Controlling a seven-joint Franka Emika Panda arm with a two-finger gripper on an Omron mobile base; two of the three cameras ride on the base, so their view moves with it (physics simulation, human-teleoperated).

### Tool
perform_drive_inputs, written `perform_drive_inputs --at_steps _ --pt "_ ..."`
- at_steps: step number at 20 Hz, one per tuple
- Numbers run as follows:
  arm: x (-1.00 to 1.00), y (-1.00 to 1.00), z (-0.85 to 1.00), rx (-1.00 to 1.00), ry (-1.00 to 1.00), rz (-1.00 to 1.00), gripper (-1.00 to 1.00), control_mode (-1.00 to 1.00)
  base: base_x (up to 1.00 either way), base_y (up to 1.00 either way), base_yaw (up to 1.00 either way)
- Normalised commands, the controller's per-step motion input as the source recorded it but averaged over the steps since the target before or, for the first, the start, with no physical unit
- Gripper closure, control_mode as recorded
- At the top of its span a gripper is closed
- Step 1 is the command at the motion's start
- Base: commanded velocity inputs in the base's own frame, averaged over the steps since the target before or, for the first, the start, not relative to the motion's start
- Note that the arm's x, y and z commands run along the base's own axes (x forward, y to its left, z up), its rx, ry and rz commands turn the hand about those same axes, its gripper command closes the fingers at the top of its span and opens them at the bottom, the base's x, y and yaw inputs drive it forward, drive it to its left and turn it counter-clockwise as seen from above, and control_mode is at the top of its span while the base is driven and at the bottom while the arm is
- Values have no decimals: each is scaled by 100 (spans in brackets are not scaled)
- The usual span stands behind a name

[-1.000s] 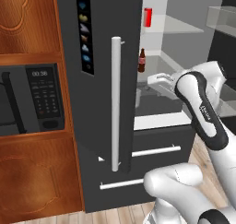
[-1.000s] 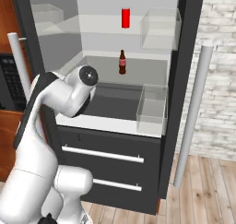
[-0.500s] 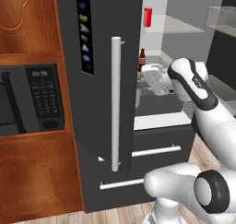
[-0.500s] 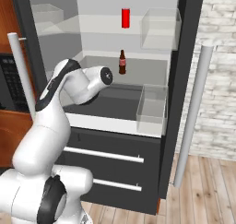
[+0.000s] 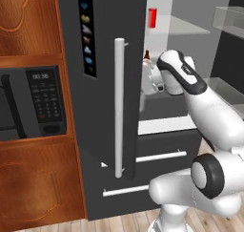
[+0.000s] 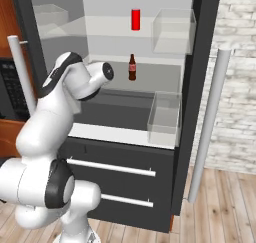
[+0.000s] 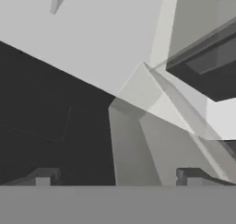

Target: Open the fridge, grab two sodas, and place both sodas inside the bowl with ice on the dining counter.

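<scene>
Fridge (image 6: 200, 47) open, arm reached inside.
Gripper (image 7: 115, 174) spread wide, nothing held. Red can (image 6: 135, 19) on upper shelf, brown bottle (image 6: 132, 67) on shelf below, just right of hand.

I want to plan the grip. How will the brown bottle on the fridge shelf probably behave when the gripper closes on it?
The brown bottle stands upright, tall and narrow, so a sideways nudge would probably tip it. Its round body might roll once down. It looks rigid, so open fingers should clamp it without squashing.
</scene>
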Motion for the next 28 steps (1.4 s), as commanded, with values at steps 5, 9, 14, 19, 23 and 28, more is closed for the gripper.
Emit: perform_drive_inputs --at_steps 5,9,14,19,23,28 --pt "-29 91 0 0 4 10 -100 -100 0 0 0" --pt "-39 94 0 0 3 8 -100 -100 0 0 0" --pt "-41 96 0 0 1 5 -100 -100 0 0 0" --pt "-42 95 0 0 0 2 -100 -100 0 0 0" --pt "-35 88 0 0 0 1 -100 -100 0 0 0" --pt "-10 36 0 -1 -1 0 -100 -100 0 0 0"
